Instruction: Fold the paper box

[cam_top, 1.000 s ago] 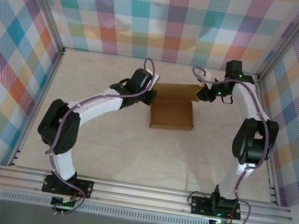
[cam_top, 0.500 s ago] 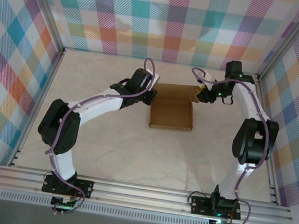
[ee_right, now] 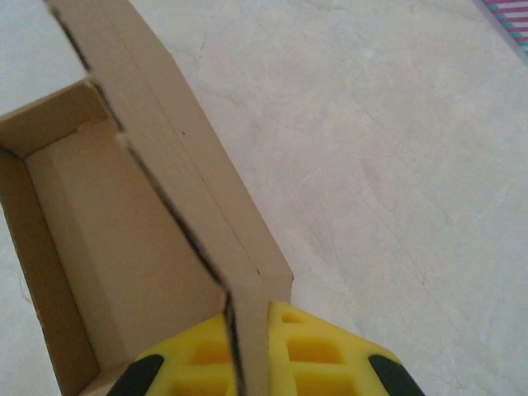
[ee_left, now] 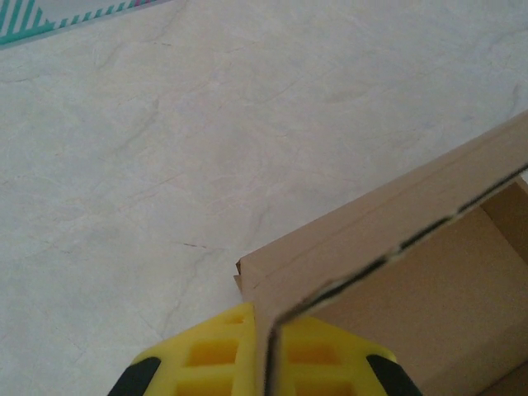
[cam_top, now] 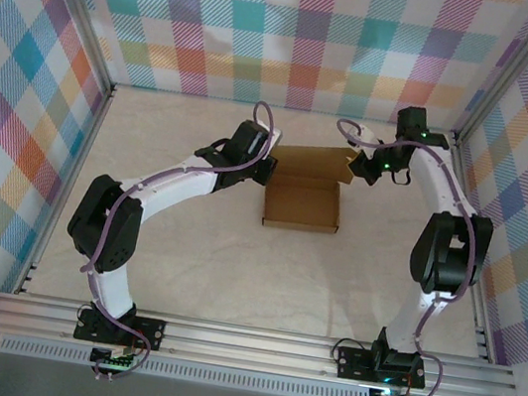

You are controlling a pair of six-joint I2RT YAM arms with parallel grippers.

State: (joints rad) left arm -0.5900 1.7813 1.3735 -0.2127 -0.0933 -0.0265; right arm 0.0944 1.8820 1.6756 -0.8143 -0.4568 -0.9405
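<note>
Right tool [ee_right: 247, 351] now tight on paper box [cam_top: 303, 204] — long axis left-right

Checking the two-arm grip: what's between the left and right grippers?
The raised far wall of the paper box spans from the left gripper to the right gripper in the top view; each pinches one end.

L pincer [cam_top: 269, 169] & R pincer [cam_top: 349, 165] at far corners of open paper box [cam_top: 303, 206].

Brown paper box [cam_top: 303, 202] is matt cardboard with rough, fibrous cut edges. The desk [cam_top: 181, 275] looks smooth, pale and stone-patterned, with a slight sheen. Pads of left tool [ee_left: 266, 363] and right tool [ee_right: 247, 356] are matt yellow plastic; front rail [cam_top: 251, 342] is brushed metal.
</note>
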